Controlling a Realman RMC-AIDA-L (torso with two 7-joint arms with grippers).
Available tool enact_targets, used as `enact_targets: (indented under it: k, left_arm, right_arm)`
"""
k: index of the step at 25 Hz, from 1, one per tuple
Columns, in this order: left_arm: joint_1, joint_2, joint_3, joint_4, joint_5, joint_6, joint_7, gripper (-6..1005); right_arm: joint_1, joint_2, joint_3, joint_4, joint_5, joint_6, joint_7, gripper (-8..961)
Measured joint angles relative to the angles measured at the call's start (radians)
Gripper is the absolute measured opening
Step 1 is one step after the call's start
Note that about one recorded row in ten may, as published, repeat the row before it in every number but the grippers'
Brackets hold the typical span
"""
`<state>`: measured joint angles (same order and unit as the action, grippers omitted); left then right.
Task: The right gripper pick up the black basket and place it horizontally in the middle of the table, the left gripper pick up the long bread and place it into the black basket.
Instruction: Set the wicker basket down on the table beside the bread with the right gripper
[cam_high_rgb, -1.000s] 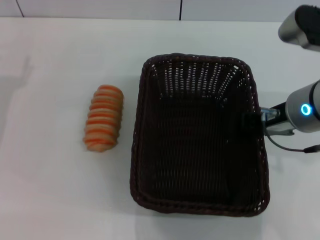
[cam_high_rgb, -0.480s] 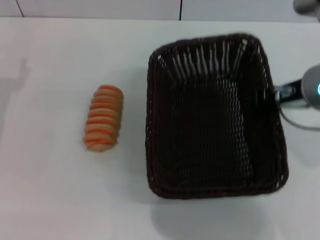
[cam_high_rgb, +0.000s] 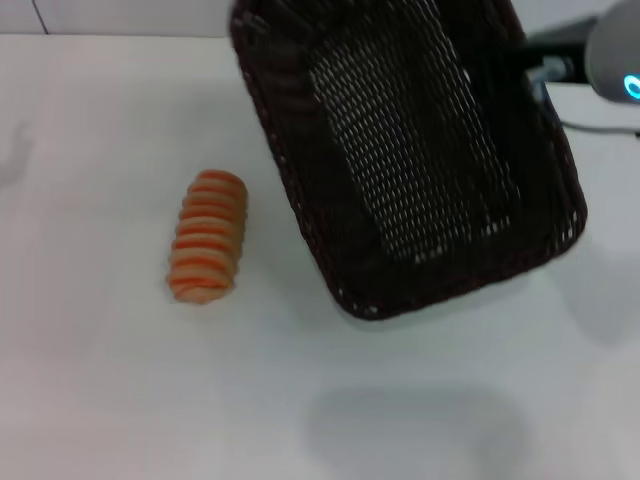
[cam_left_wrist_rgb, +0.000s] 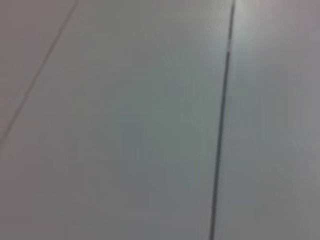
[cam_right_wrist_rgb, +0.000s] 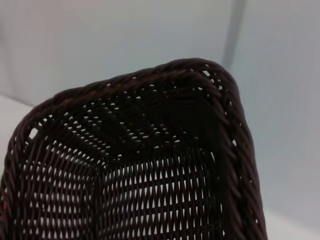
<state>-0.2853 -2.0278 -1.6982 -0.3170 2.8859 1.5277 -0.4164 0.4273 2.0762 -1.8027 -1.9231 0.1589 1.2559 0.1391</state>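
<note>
The black basket (cam_high_rgb: 400, 150) hangs in the air above the table (cam_high_rgb: 120, 400), tilted and turned askew, its open weave facing the head camera. My right gripper (cam_high_rgb: 535, 68), on the arm with the cyan light, is shut on the basket's rim at the upper right. In the right wrist view the basket's braided rim and inside (cam_right_wrist_rgb: 150, 165) fill most of the picture. The long bread (cam_high_rgb: 207, 237), orange and tan striped, lies on the table to the left of the basket, apart from it. My left gripper does not show in any view.
The basket casts a soft shadow (cam_high_rgb: 415, 430) on the white tabletop near the front. The left wrist view shows only a pale flat surface with a dark seam (cam_left_wrist_rgb: 220, 130).
The basket has risen off the table, moved toward the back, and rotated and tilted in the right gripper's hold. The long bread has not moved.
</note>
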Motion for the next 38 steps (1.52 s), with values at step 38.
enact_targets:
  k: [38]
  left_arm:
    - [-0.067,-0.029,-0.270,-0.038,-0.005,-0.319,0.035,828]
  right_arm:
    - [0.473,-0.061,0.251,0.388,0.657,0.485,-0.973,122]
